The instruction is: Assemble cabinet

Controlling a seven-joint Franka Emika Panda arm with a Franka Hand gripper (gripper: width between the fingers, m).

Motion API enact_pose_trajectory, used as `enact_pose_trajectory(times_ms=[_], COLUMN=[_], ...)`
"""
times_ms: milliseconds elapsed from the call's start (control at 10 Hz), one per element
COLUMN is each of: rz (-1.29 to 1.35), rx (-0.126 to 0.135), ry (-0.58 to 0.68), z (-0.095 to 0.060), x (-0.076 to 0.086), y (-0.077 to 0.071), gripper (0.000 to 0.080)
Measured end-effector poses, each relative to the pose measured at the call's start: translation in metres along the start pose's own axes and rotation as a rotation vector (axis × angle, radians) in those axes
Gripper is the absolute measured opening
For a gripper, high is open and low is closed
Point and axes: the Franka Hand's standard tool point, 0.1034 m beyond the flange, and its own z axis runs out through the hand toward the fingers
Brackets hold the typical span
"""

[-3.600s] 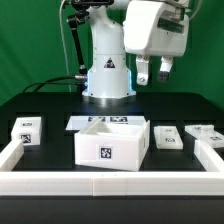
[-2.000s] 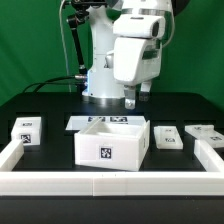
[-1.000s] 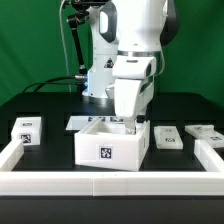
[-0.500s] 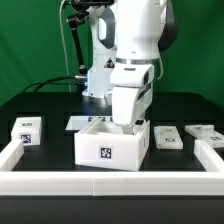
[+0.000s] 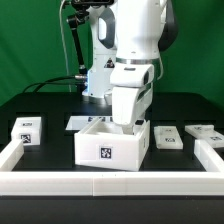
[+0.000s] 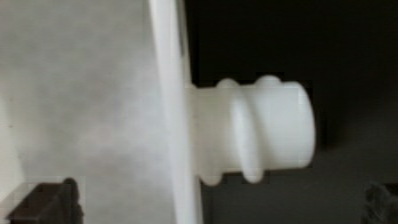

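Note:
The cabinet (image 5: 108, 150) is a large white open-topped box with a square tag on its front, standing at the middle of the black table. My gripper (image 5: 131, 124) has come down from above onto its back right part, and the fingertips are hidden by the wall in the exterior view. In the wrist view the gripper (image 6: 214, 205) is open. Its dark fingers (image 6: 48, 203) stand far apart on either side of the cabinet's white wall (image 6: 169, 90). A round ribbed white peg (image 6: 258, 130) juts from that wall. Nothing is gripped.
A small white tagged block (image 5: 27, 130) lies at the exterior view's left. Another tagged block (image 5: 168, 139) and a flat tagged piece (image 5: 204, 132) lie at the right. The marker board (image 5: 78, 122) lies behind the cabinet. Low white border rails (image 5: 100, 184) frame the front and sides.
The arm swung from high at the exterior view's right down over the cabinet and lowered the gripper onto its back right wall. It has been still for the last half second.

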Motion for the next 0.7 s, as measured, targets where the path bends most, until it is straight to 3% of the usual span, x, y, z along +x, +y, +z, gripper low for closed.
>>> enact_pose_trajectory(times_ms=[200,300,400,500,600,700], rz=[0.0,0.0,0.0,0.0,0.0,0.0], rx=[0.0,0.0,0.0,0.0,0.0,0.0], ry=[0.0,0.0,0.0,0.0,0.0,0.0], z=[0.0,0.0,0.0,0.0,0.0,0.0], x=[0.0,0.0,0.0,0.0,0.0,0.0], y=[0.0,0.0,0.0,0.0,0.0,0.0], gripper=[0.0791,0.0636,0.0636,0.0465,0.0465,0.027])
